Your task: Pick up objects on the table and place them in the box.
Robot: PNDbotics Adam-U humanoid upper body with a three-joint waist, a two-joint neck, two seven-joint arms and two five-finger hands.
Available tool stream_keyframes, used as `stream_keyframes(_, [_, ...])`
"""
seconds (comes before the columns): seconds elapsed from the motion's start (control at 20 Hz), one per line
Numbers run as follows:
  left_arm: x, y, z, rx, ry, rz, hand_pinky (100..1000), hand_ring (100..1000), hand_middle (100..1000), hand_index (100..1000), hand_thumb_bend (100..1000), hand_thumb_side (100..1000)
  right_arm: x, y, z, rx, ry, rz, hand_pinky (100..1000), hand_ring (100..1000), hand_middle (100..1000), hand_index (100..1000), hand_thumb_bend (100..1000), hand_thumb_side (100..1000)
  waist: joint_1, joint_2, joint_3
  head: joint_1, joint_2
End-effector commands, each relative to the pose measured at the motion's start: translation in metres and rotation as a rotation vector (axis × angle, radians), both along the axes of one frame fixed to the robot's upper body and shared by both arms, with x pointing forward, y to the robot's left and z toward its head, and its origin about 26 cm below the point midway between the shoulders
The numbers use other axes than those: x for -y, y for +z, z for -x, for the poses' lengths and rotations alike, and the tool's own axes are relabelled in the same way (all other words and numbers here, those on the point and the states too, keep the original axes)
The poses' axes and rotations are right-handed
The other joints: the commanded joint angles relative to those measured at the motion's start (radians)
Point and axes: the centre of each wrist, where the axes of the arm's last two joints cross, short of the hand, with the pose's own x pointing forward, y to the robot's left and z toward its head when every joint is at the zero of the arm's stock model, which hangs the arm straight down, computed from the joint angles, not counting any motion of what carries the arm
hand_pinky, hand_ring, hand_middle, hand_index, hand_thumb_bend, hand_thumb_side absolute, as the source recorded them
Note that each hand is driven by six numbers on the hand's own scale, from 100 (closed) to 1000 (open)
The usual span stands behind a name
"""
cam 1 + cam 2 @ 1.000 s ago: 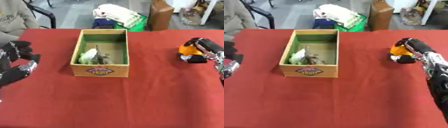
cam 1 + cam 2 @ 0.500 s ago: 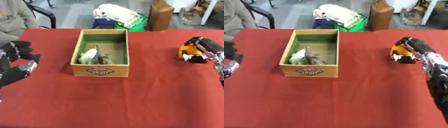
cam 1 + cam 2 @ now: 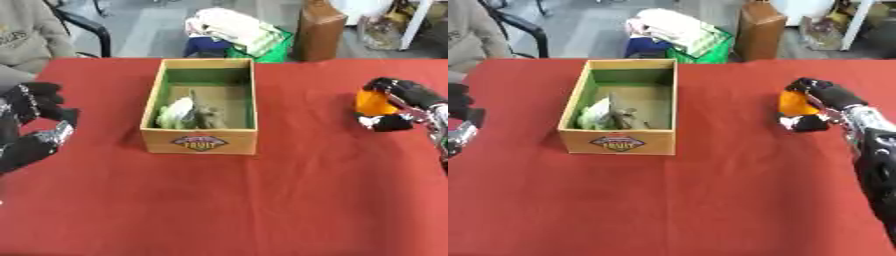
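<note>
Over on the right side of the red-covered table [image 3: 262, 200], the robot's black right hand [image 3: 826, 97] was wrapped about a single rounded orange object [image 3: 794, 103], its fingers curled over the top and far side and the thumb tucked beneath, so that only the orange face toward the middle of the table showed. Whether the object rested on the cloth or hung just above it I could not tell. It sat well apart from the one open wooden box with green inner walls and a fruit label on its front [image 3: 200, 142], which stood left of centre with its long sides running away from the robot. Inside that box, toward the near end, lay two things close together: one pale green and white rounded item [image 3: 176, 113] against the left wall, and one greyish, crumpled-looking item [image 3: 208, 116] just beside it, whose kind I could not make out. The far half of the box floor was bare brown. The black and silver left hand [image 3: 33, 130] hung at the left edge of the table, fingers level and loosely curled, holding nothing, well clear of the box. No other loose object lay on the cloth, so I counted one orange thing in the hand and two things in the box.
</note>
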Motion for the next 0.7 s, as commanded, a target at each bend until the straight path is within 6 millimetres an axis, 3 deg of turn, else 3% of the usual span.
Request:
stream_keyframes(0.05, [-0.0065, 0.0113, 0.0008, 0.03, 0.008, -0.031, 612, 584, 573, 741, 333, 184, 0.0113, 0.022, -0.001, 0.089, -0.023, 0.055, 690, 827, 882, 930, 140, 623, -0.002, -0.016, 0.0, -0.002, -0.003])
stream_keyframes(0.2, [-0.0065, 0.0111, 0.0008, 0.03, 0.007, -0.032, 613, 585, 574, 741, 331, 184, 0.0113, 0.0206, -0.0008, 0.132, -0.02, 0.064, 586, 757, 850, 917, 100, 483, -0.002, -0.017, 0.0, -0.002, -0.002])
stream_keyframes(0.35, [-0.0066, 0.0117, 0.0008, 0.032, 0.007, -0.033, 613, 585, 574, 741, 331, 183, 0.0108, 0.0169, -0.0005, 0.158, -0.009, 0.071, 433, 645, 780, 888, 100, 404, -0.002, -0.018, 0.001, -0.003, -0.003])
stream_keyframes(0.45, [-0.0066, 0.0118, 0.0009, 0.031, 0.006, -0.033, 613, 585, 574, 741, 331, 183, 0.0104, 0.014, -0.0003, 0.169, -0.002, 0.077, 378, 600, 721, 854, 100, 379, -0.002, -0.019, 0.002, -0.003, -0.003])
stream_keyframes(0.5, [-0.0067, 0.0118, 0.0009, 0.031, 0.006, -0.033, 613, 585, 574, 742, 331, 183, 0.0102, 0.0132, -0.0003, 0.176, 0.003, 0.084, 336, 560, 634, 808, 100, 363, -0.002, -0.019, 0.003, -0.003, -0.003])
stream_keyframes(0.65, [-0.0068, 0.0122, 0.001, 0.032, 0.006, -0.033, 613, 585, 574, 742, 330, 183, 0.0091, 0.0127, -0.0007, 0.201, 0.021, 0.113, 247, 480, 534, 680, 100, 315, -0.002, -0.02, 0.003, -0.002, -0.004])
stream_keyframes(0.7, [-0.0068, 0.0123, 0.001, 0.033, 0.006, -0.033, 613, 585, 574, 741, 330, 183, 0.0086, 0.0129, -0.001, 0.211, 0.028, 0.121, 176, 410, 483, 589, 100, 279, -0.002, -0.02, 0.003, -0.002, -0.004])
